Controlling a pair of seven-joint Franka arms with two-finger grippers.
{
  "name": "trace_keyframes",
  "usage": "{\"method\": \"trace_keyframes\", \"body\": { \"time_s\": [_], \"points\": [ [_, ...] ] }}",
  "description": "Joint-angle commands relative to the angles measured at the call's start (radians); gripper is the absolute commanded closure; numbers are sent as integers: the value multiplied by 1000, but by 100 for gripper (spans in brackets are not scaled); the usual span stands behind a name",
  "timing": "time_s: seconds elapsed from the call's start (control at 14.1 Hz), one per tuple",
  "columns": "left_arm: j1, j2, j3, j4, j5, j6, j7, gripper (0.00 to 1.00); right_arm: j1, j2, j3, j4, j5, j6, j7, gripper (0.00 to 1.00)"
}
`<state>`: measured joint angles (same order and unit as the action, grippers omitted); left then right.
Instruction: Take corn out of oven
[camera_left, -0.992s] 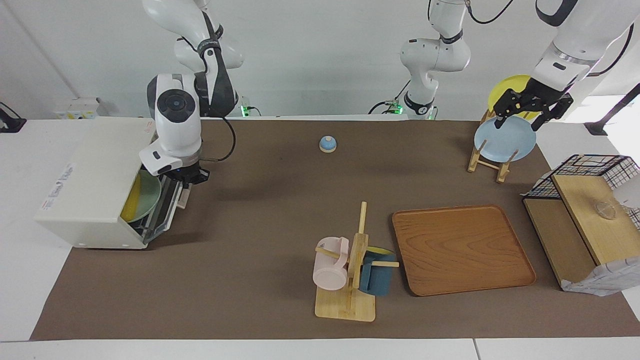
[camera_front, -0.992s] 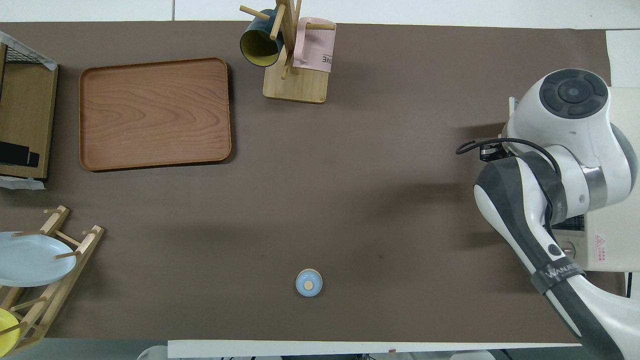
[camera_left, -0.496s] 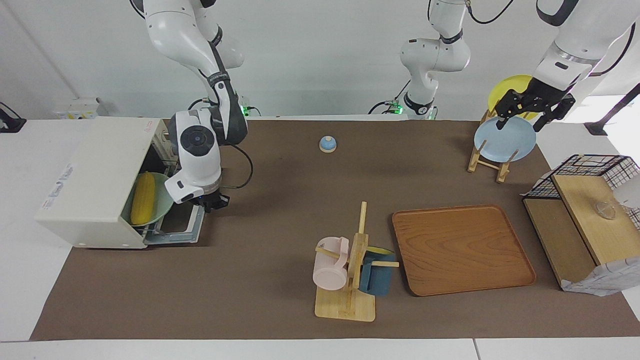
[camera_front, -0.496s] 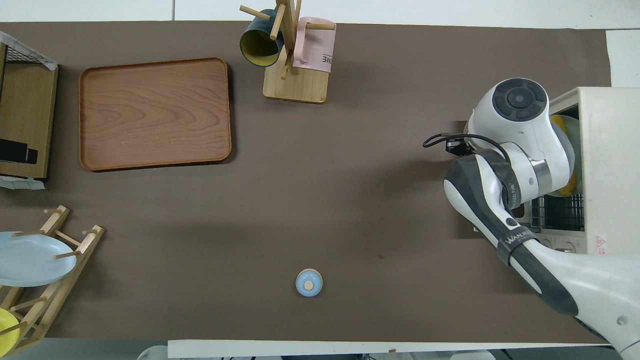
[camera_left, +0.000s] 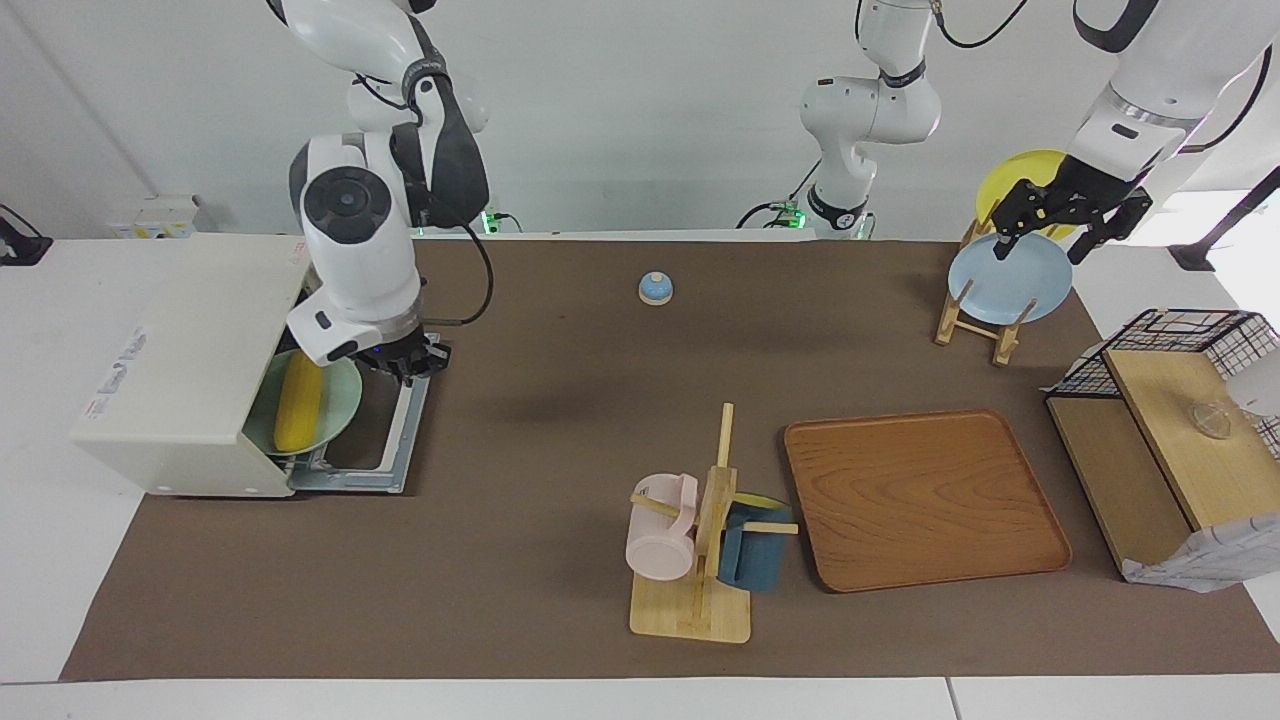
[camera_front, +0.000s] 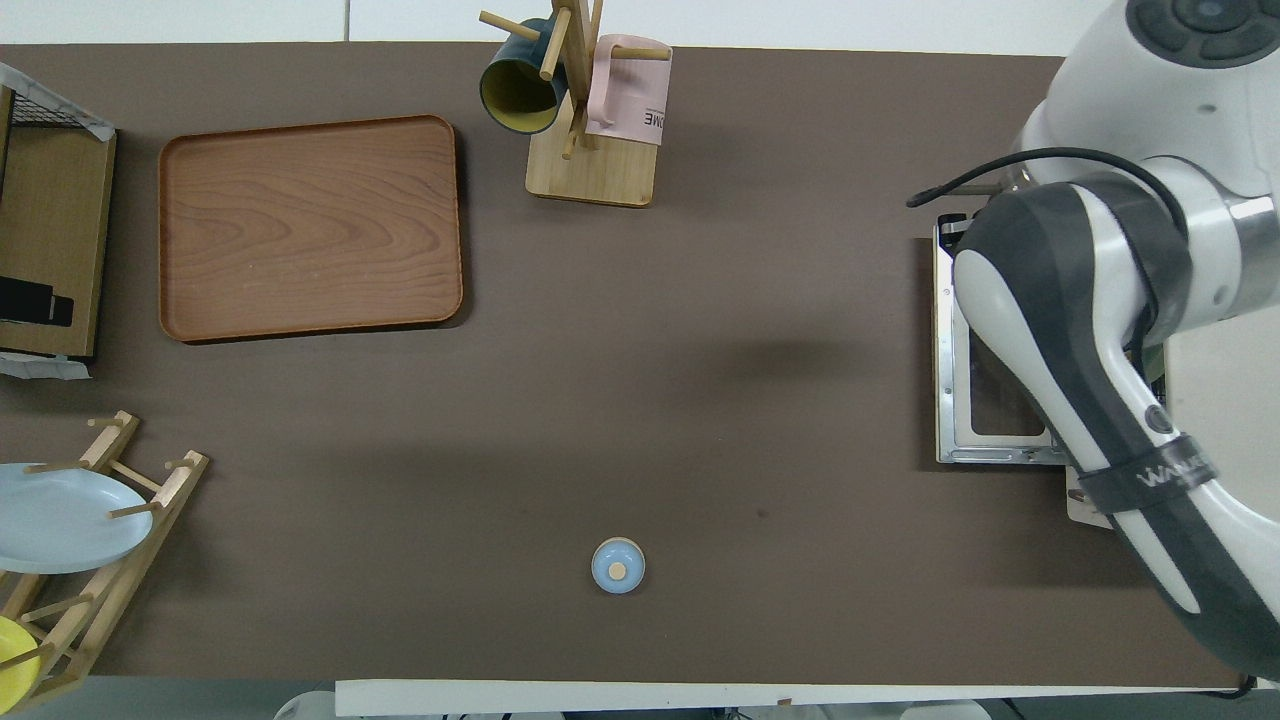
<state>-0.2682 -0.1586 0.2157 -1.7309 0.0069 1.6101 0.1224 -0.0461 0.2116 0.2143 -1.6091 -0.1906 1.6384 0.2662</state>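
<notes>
The cream-white oven stands at the right arm's end of the table. Its door lies open and flat on the mat. The yellow corn lies on a pale green plate at the oven's mouth. My right gripper hangs well above the open door, beside the plate and apart from the corn. In the overhead view the right arm covers the corn and most of the oven; the door and part of the oven's top show. My left gripper waits, open, over the blue plate in the dish rack.
A mug tree with a pink and a blue mug stands mid-table, with a wooden tray beside it. A small blue knob sits near the robots. A black wire basket with wooden boards is at the left arm's end.
The oven door has gone from half open to flat on the mat. My right gripper has left the door's edge and risen. The plate with the corn now shows further out.
</notes>
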Motion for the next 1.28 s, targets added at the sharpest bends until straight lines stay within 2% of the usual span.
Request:
{"method": "trace_keyframes", "body": {
  "time_s": [0.0, 0.07, 0.14, 0.35, 0.5, 0.71, 1.2],
  "points": [
    [1, -29, 1, -33, 10, 20, -10, 0, -69, -24, 2, -93, 11, 36, -90, 9],
    [1, -29, -1, -33, 10, 24, -10, 0, -87, -44, 2, -142, 13, 93, -113, 32],
    [1, -29, -1, -33, 10, 27, -9, 0, -99, -64, 2, -202, 11, 147, -123, 39],
    [1, -32, -1, -58, 10, 51, -7, 0, -132, -116, 0, -357, 8, 306, -163, 40],
    [1, -35, -1, -59, 10, 51, -4, 0, -133, -124, 0, -373, -10, 304, -163, 43],
    [0, -42, -2, -78, 10, 50, -9, 0, -136, -156, 0, -463, -116, 354, -173, 44],
    [1, -58, -1, -96, 10, 48, -9, 0, -138, -137, 0, -528, -119, 491, -176, 54]
  ]
}}
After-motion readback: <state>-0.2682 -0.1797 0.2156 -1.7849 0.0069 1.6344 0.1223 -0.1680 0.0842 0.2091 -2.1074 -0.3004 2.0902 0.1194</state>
